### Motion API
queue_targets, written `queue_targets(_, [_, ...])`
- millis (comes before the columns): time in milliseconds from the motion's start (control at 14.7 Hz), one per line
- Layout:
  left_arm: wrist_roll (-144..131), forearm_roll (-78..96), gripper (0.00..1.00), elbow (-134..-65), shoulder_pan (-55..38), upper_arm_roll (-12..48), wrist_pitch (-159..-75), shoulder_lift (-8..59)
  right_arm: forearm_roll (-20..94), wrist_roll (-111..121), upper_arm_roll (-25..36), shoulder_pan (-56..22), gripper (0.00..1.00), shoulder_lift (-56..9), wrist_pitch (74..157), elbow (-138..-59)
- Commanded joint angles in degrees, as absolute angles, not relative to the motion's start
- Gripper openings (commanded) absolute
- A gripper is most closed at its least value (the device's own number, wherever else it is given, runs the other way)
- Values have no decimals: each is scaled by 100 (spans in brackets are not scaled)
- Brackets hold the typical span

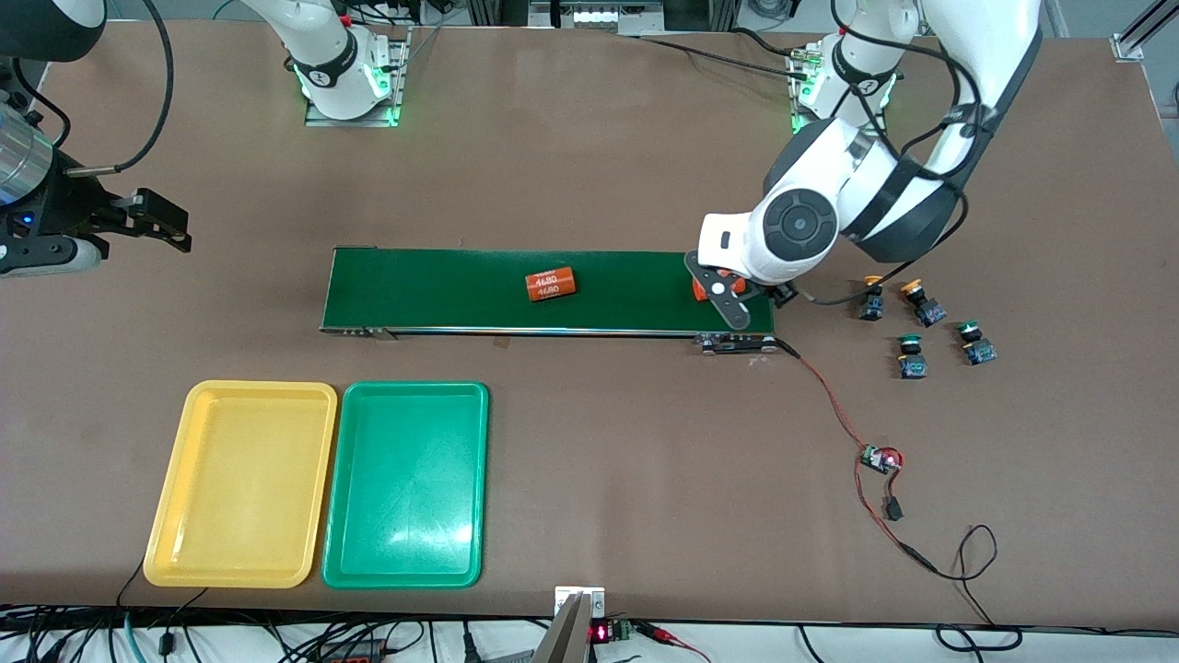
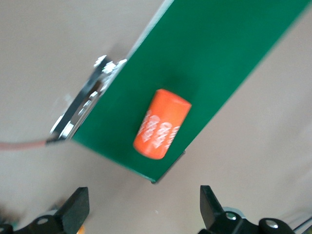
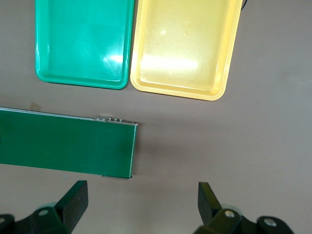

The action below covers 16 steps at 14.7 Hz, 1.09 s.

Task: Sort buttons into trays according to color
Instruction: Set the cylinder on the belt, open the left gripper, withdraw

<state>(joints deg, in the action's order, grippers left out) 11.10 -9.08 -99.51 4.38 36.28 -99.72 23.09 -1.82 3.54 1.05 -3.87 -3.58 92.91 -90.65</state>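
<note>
Fingers (image 3: 73, 204) apart; yellow tray (image 1: 241, 483), green tray (image 1: 405, 483) bare.

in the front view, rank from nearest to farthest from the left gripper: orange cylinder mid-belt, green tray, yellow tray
1. Orange cylinder marked 4680, mid-belt, nearest the left gripper, which is over the belt's end.
2. Green rectangular plastic tray, beside the yellow one.
3. Yellow rectangular plastic tray, toward the right arm's end.

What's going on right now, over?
Left end effector open over orange cylinder on green belt. Right end effector open, waiting. Four small buttons unsorted; yellow tray, green tray empty.
</note>
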Motion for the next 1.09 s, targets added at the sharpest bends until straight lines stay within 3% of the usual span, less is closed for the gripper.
queue_targets(0, [-207,-1037,100,-9791,545,3534,-9800,2399,-185,457,97,-352,100,-352,9272,-9044])
queue_targets(204, [-377,-1081,100,-9433,755,3183,-9651,2391,-185,457,97,-343,100,-360,9272,-9053])
queue_targets(340, [-256,-1204,100,-8800,791,2849,-9546,2723,-185,457,97,-343,100,-369,9281,-9044])
queue_targets(1019, [-211,-1028,100,-8868,1686,2830,-9430,3085,-141,457,97,-352,100,-387,9281,-9044])
